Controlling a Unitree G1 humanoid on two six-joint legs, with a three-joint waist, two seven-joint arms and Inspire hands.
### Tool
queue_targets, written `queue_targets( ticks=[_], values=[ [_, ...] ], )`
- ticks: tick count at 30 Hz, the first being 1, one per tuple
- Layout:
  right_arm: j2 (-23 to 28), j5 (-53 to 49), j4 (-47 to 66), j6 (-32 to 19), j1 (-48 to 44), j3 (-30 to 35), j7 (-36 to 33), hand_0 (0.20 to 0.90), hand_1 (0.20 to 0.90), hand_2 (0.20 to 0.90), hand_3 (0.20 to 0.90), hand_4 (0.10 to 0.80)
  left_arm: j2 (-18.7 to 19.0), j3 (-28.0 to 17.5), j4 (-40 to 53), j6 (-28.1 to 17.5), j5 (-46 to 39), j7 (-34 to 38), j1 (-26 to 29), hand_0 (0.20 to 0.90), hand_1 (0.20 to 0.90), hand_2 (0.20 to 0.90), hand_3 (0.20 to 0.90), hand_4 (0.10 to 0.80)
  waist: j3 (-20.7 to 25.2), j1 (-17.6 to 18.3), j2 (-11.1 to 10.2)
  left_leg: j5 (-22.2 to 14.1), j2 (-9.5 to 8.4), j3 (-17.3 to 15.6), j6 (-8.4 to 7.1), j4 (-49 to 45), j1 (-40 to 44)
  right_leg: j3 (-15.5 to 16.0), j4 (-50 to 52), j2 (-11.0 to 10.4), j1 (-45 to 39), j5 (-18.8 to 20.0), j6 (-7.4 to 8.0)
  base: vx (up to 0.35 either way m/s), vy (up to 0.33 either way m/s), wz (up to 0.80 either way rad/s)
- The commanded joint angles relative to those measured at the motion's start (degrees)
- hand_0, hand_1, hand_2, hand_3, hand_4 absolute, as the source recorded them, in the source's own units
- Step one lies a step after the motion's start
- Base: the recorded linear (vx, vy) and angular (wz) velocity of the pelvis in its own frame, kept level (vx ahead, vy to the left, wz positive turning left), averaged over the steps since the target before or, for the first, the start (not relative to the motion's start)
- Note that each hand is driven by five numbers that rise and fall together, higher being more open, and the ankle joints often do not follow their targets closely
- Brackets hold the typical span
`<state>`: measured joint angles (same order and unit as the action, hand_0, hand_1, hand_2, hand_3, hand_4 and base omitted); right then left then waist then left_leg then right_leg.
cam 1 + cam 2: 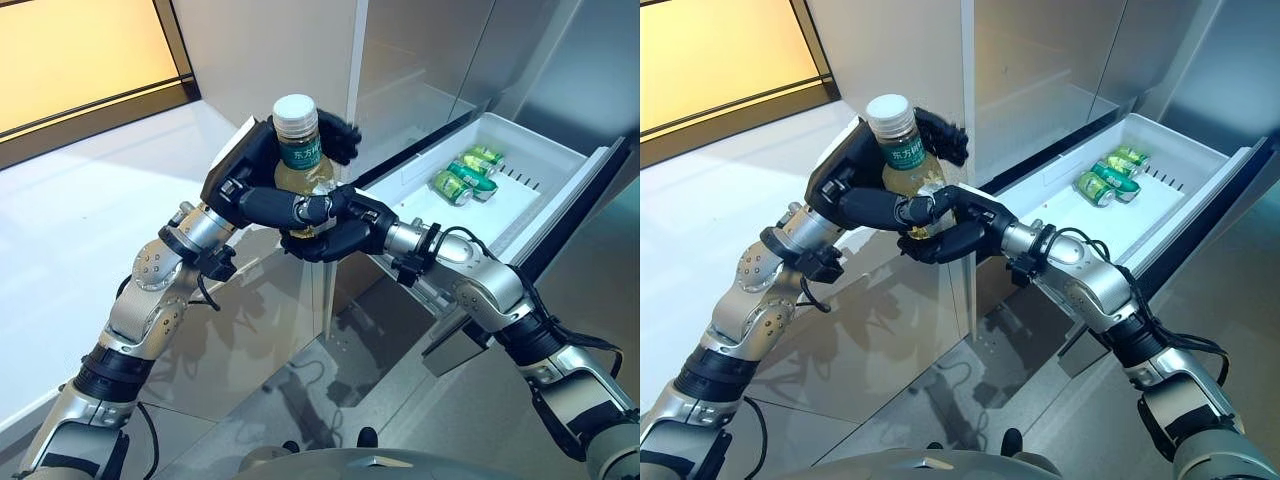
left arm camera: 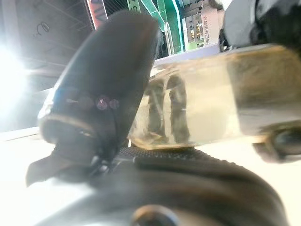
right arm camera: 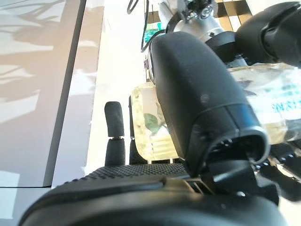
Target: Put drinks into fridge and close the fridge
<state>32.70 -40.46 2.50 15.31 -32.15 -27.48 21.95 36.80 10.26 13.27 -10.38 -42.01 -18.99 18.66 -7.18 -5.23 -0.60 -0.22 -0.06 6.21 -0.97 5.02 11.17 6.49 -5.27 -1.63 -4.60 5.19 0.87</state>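
Note:
A clear drink bottle (image 1: 300, 160) with pale yellow liquid, a green label and a white cap stands upright in the air, left of the open fridge drawer (image 1: 545, 165). My left hand (image 1: 235, 170) is shut on it from behind, fingers curled round the label and thumb (image 2: 108, 84) across the front. From below and the right, my right hand (image 1: 340, 235) is closing round the bottle's lower part, its thumb (image 3: 197, 99) lying along the bottle (image 3: 143, 125). In the left wrist view the bottle (image 2: 211, 103) lies right against the palm.
The white drawer is pulled out at the right and holds several green cans (image 1: 466, 176) near its far end. Steel fridge panels (image 1: 420, 60) rise behind the hands. A glossy grey panel (image 1: 250, 340) lies below them, and a yellow-lit window (image 1: 80, 50) is at the upper left.

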Motion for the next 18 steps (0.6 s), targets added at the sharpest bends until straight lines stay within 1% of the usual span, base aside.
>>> queue_targets(
  ticks=[1, 7, 10, 15, 18],
  values=[
    [-2.6, -4.7, 4.2, -9.7, -10.7, 5.5, -0.7, 0.300, 0.300, 0.300, 0.200, 0.100, 2.6, -3.3, 2.1, -8.1, 2.5, 3.5, 7.0, 0.900, 0.900, 0.900, 0.900, 0.800, 7.3, 0.1, -1.4, -0.9, -3.32, 0.4, 0.97, 0.0, -4.3, 1.8, 1.1, -1.3, -3.3, -4.8, 3.60, 0.000, 0.000, 0.00],
    [-0.7, -5.0, 7.3, -11.2, -10.1, 8.4, -2.2, 0.300, 0.300, 0.300, 0.200, 0.100, 4.0, -7.3, 1.7, -9.0, 3.0, 5.0, 4.4, 0.900, 0.900, 0.900, 0.900, 0.800, 7.3, 0.0, -1.5, -0.9, -3.31, 0.5, 0.97, 0.0, -4.4, 1.6, 1.0, -1.2, -3.2, -4.8, 3.56, 0.000, 0.000, 0.00],
    [0.4, -5.6, 9.9, -12.5, -9.0, 10.8, -3.2, 0.300, 0.300, 0.300, 0.200, 0.100, 4.1, -9.8, 1.7, -9.4, 2.4, 5.4, 2.0, 0.900, 0.900, 0.900, 0.900, 0.800, 7.3, 0.1, -1.5, -0.9, -3.29, 0.4, 0.96, 0.0, -4.5, 1.4, 1.0, -1.2, -3.1, -4.8, 3.58, 0.000, 0.000, 0.00],
    [1.0, -6.3, 13.3, -12.6, -7.2, 13.4, -4.1, 0.300, 0.300, 0.300, 0.200, 0.100, 3.2, -12.3, 1.6, -9.8, 2.9, 6.6, -1.1, 0.900, 0.900, 0.900, 0.900, 0.800, 7.3, 0.3, -1.5, -1.0, -3.24, 0.4, 1.01, 0.0, -4.6, 1.2, 1.0, -1.1, -2.9, -4.9, 3.57, 0.000, 0.000, 0.00],
    [1.4, -6.8, 15.8, -13.0, -5.3, 15.1, -4.5, 0.300, 0.300, 0.300, 0.200, 0.100, 1.9, -13.8, 1.9, -9.5, -1.7, 4.2, -3.3, 0.900, 0.900, 0.900, 0.900, 0.800, 7.2, 0.5, -1.5, -1.0, -3.22, 0.2, 1.06, 0.0, -4.6, 1.0, 1.0, -1.1, -2.9, -4.9, 3.53, -0.017, 0.007, -0.04]
  ],
)
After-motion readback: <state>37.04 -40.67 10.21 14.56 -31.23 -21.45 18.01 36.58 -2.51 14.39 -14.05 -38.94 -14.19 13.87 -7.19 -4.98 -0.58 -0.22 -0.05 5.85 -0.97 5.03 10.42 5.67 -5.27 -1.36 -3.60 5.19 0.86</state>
